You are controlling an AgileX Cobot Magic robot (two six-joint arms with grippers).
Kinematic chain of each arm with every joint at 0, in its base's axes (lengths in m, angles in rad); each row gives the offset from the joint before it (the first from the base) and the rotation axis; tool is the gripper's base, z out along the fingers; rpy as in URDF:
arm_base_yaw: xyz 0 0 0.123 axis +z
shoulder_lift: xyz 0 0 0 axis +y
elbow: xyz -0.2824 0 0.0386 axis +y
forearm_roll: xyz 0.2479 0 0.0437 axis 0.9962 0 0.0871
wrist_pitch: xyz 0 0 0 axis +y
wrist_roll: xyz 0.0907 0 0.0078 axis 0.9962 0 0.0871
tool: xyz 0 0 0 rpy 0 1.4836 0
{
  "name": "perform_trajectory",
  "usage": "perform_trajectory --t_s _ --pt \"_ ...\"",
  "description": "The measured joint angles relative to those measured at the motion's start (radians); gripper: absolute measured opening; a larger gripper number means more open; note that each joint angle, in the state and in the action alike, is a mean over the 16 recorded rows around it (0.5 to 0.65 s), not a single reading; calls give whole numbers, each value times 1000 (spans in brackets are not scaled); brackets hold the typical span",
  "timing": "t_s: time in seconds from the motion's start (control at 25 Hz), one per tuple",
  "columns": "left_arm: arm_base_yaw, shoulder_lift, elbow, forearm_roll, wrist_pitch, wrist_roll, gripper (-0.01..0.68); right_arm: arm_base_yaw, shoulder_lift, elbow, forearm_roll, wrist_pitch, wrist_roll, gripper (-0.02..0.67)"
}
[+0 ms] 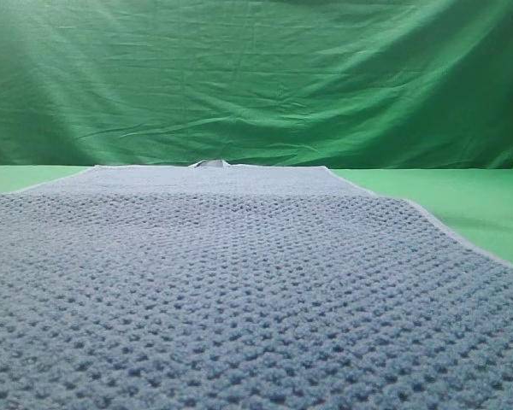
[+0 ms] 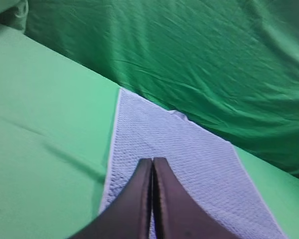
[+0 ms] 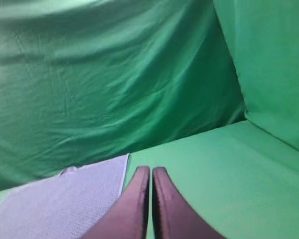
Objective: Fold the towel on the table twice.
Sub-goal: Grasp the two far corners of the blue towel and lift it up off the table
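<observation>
**Waiting over a flat towel, both grippers pinched shut**

Looking down from the high view, I have one towel [image 1: 239, 290], blue-grey waffle weave with a thin pale hem, spread flat and unfolded on the green table [image 1: 487, 205], its far edge close to the backdrop cloth [image 1: 256, 77] and a small label tab [image 1: 209, 163] poking up at that far hem. My left gripper [image 2: 152, 162] hangs above the towel's near left part, fingers pressed together, holding nothing. My right gripper [image 3: 150, 170] sits just off the towel's right hem, over bare table, fingers together too, empty.

No fold made yet, I reckon, so first fold is the job. To do it well I'd want both sets of fingers parted before going down, each taking a corner on the same short edge, pinching hem and not just the top bumps, then lifting level so the cloth carries over square and the hems meet.

Count: one towel, one table, one backdrop, two grippers
</observation>
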Motion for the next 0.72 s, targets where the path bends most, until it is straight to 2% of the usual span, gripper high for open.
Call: perform_trajectory --t_s 0.4,0.72 --pt "-40 234 -189 -70 113 130 0 20 219 -201 50 178 -103 0" --pt "-96 388 -242 -104 141 172 0 44 390 -295 47 259 -183 0"
